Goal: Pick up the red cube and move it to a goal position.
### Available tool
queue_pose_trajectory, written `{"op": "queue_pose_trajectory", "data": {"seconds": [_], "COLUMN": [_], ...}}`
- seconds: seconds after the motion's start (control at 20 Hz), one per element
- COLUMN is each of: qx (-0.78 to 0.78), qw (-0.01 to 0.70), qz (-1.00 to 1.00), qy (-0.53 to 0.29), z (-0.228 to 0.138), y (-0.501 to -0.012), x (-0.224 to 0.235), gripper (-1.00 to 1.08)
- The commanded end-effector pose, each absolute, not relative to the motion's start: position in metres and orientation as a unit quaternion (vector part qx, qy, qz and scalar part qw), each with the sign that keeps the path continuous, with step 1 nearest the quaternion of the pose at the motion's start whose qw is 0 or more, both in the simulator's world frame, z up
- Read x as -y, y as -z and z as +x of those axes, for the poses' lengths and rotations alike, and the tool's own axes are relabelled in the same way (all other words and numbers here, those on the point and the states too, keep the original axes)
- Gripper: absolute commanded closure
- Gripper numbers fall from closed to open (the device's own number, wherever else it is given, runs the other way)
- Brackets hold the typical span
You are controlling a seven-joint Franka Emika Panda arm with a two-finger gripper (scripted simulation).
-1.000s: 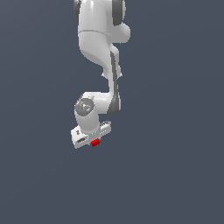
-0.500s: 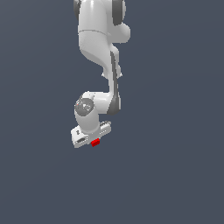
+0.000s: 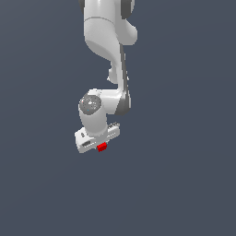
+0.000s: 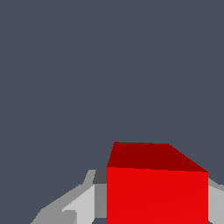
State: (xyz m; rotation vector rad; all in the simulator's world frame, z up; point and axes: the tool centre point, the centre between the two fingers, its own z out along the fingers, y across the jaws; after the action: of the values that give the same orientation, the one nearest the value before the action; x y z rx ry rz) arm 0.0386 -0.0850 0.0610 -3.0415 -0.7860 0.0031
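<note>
The red cube (image 3: 102,147) is a small bright block sitting just under the white gripper body in the exterior view. My gripper (image 3: 102,149) is shut on it. In the wrist view the red cube (image 4: 157,188) fills the near part of the picture, with a grey finger (image 4: 83,205) against one side and a sliver of the other finger (image 4: 216,199) against the opposite side. The cube hangs off the floor between the fingers. The goal position is out of view in both frames.
The white arm (image 3: 108,41) comes down from the exterior view's top to the wrist (image 3: 92,108). Around it there is only a plain dark grey-blue floor (image 3: 184,184) with no other objects.
The gripper with the red cube has shifted slightly upward and toward the exterior view's right. The grip on the cube is unchanged.
</note>
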Motion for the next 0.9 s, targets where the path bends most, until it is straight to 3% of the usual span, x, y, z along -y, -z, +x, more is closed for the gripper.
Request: {"op": "queue_pose_trajectory", "data": {"seconds": [0.0, 0.85], "qx": [0.251, 0.251], "qw": [0.0, 0.0], "qz": [-0.968, -0.968], "qy": [0.0, 0.0], "z": [0.04, 0.053], "y": [-0.082, -0.271], "x": [0.078, 0.019], "gripper": [1.08, 1.08]}}
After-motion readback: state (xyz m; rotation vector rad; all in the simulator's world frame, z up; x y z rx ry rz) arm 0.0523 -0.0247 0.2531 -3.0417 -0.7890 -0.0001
